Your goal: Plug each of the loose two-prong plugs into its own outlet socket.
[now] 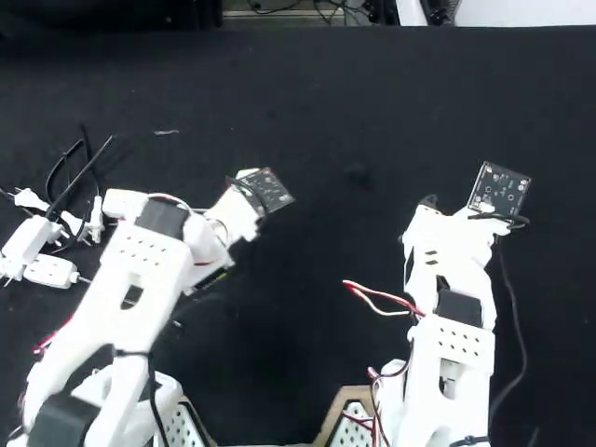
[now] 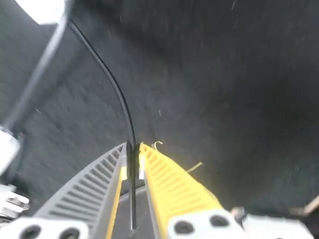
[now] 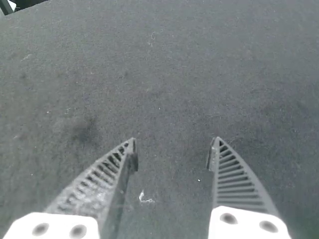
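Note:
My left gripper [image 2: 132,145] is shut on a thin black cable [image 2: 110,84], pinched between its grey and yellow fingers. From there the cable runs away over the black cloth towards a white object [image 2: 41,8]. In the high view the white outlet blocks [image 1: 47,270] and white plugs [image 1: 26,238] lie in a cluster at the table's far left with tangled black cables [image 1: 82,168]. The left arm [image 1: 154,247] stands just right of that cluster. My right gripper [image 3: 172,149] is open over bare cloth with nothing between its fingers.
A black cloth [image 1: 354,121] covers the whole table. The right arm [image 1: 452,279] stands at the right side, with red and white wires [image 1: 377,298] hanging beside it. White parts [image 2: 7,149] show at the edge of the left wrist view.

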`<state>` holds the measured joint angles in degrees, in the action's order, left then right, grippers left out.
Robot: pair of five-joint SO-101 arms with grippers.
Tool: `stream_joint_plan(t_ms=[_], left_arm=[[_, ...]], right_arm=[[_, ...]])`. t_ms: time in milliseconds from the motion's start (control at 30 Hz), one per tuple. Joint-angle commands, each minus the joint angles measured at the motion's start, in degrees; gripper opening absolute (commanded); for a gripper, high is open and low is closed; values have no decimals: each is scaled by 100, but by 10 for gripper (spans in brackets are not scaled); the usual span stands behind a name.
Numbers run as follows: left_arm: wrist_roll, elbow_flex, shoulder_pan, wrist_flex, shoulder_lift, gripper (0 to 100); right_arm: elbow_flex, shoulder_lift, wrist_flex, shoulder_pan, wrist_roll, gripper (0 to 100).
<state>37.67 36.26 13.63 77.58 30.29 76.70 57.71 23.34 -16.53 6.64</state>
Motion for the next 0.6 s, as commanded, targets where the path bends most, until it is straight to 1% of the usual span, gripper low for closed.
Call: stream_joint_plan(t_ms=[0, 200, 367, 567], left_arm=[[-519, -629, 259, -202, 730, 30], [-1257, -1051, 268, -255, 1213, 30], [-2110, -1560, 259, -264, 1442, 30], [-2681, -2229, 268, -220, 1565, 30]], right_arm=[[-154, 180, -158, -105, 9, 223], [-154, 180, -167, -105, 9, 223], [-154, 180, -167, -105, 9, 223], [-154, 180, -167, -105, 9, 223]])
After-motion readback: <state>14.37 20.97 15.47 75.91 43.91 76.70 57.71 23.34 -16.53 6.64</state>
